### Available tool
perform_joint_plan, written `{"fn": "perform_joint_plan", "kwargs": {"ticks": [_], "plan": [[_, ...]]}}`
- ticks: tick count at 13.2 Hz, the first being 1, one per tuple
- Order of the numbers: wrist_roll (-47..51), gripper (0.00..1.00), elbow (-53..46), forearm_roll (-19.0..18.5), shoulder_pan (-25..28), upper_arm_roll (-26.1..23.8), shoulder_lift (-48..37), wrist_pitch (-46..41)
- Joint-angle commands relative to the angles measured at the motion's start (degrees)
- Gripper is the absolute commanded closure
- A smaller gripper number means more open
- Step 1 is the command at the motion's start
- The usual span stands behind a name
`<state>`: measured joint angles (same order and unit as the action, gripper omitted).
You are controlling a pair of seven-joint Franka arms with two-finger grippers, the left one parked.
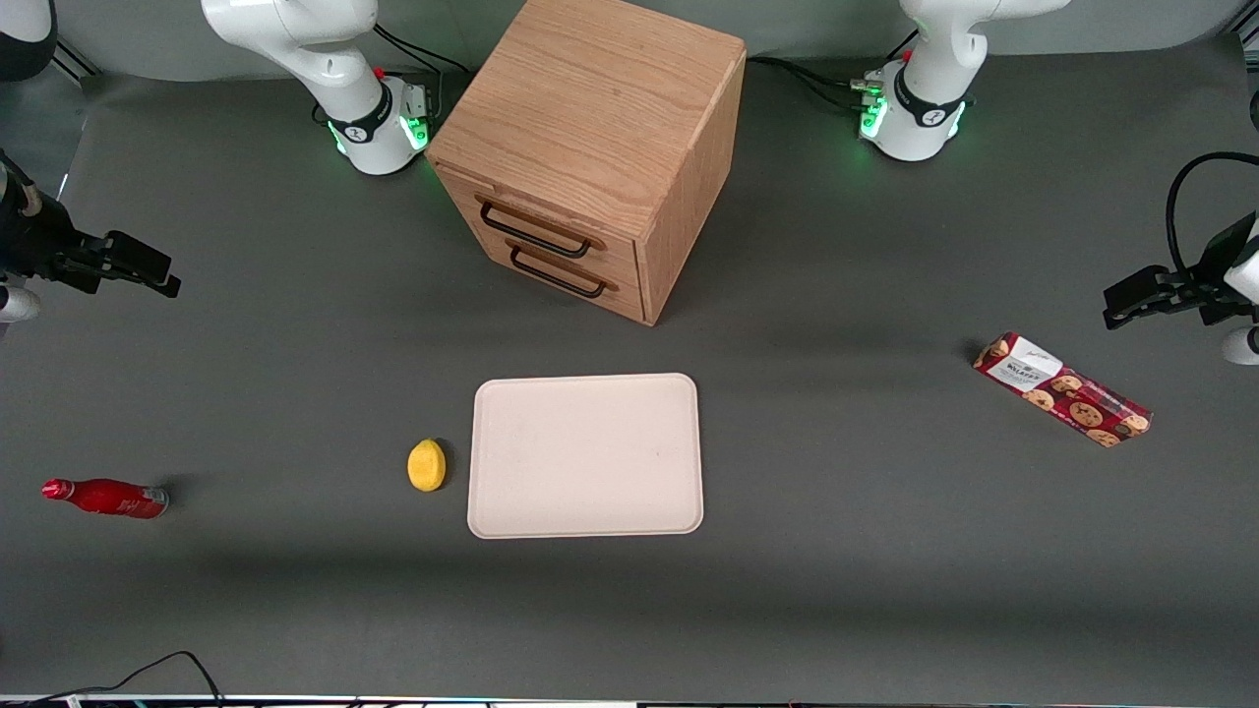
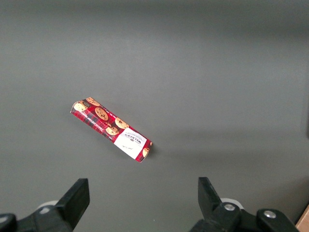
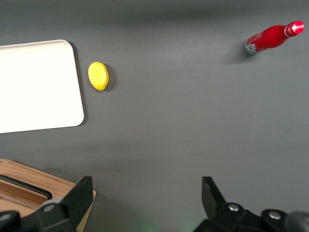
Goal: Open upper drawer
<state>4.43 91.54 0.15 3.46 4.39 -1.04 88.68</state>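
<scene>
Upper drawer (image 1: 536,228) of the oak cabinet (image 1: 590,128) sits fully closed, well apart from the jaws, so the whole task remains. The gripper (image 1: 162,280) hangs above bare tabletop (image 1: 295,393) toward the working arm's end, jaws apart and empty.

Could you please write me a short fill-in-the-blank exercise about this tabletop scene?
1. Both drawers of the cabinet, including the upper drawer, are ____.
2. The gripper, far from the cabinet above bare table, has its fingers ____.
3. The yellow lemon lies beside the ____ tray.
4. The red bottle lies on its ____.

Missing words: shut; open; empty; side
</scene>
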Motion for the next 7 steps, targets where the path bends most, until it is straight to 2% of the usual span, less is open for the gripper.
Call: {"fn": "perform_joint_plan", "kwargs": {"ticks": [1, 7], "plan": [[-0.4, 0.0, -1.1, -0.9, 0.1, 0.2, 0.2, -1.6], [-0.1, 0.0, -1.1, -0.6, -0.4, 0.2, 0.6, -2.5]]}}
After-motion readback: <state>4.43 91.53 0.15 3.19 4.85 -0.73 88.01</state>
